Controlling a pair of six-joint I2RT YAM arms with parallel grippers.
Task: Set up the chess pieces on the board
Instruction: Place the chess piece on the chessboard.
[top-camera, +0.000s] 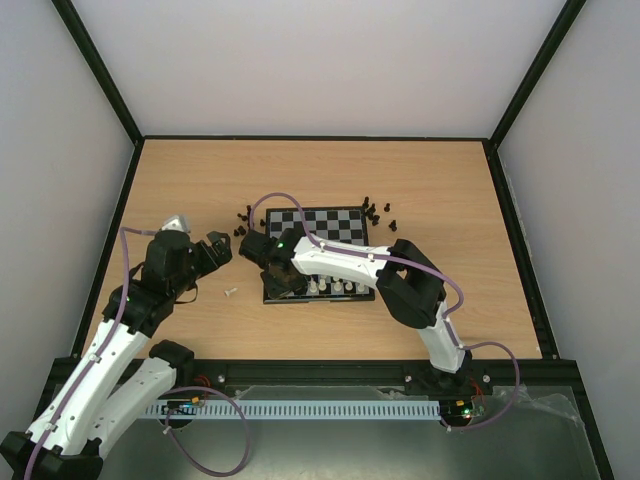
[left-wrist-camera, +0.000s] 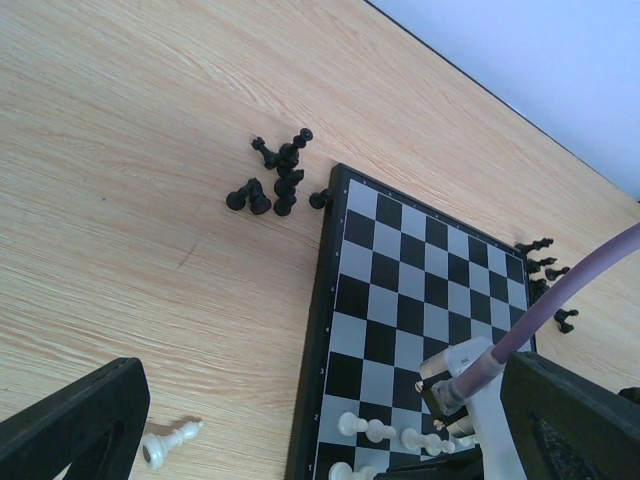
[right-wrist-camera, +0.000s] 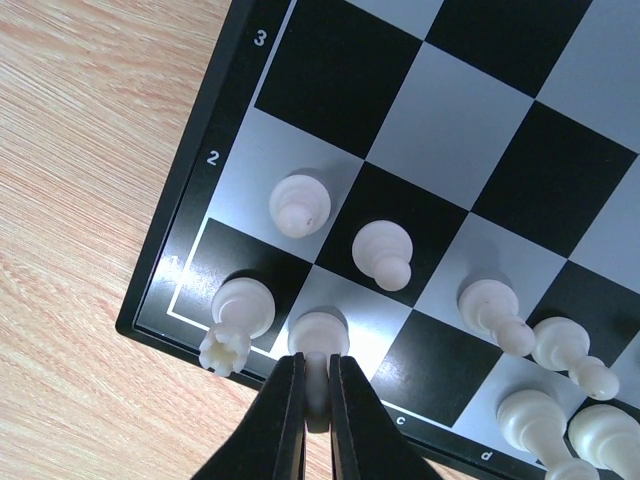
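Note:
The board lies mid-table and also shows in the left wrist view and the right wrist view. My right gripper hangs over its near left corner. Its fingers are shut on a white piece that stands on the second square of the first row, beside a white rook. White pawns stand in the row behind. My left gripper is open and empty, left of the board. A lone white piece lies on the table beneath it.
Black pieces lie in a heap off the board's far left corner, and another heap off its far right corner. The right arm's white link and purple cable cross the board's near rows.

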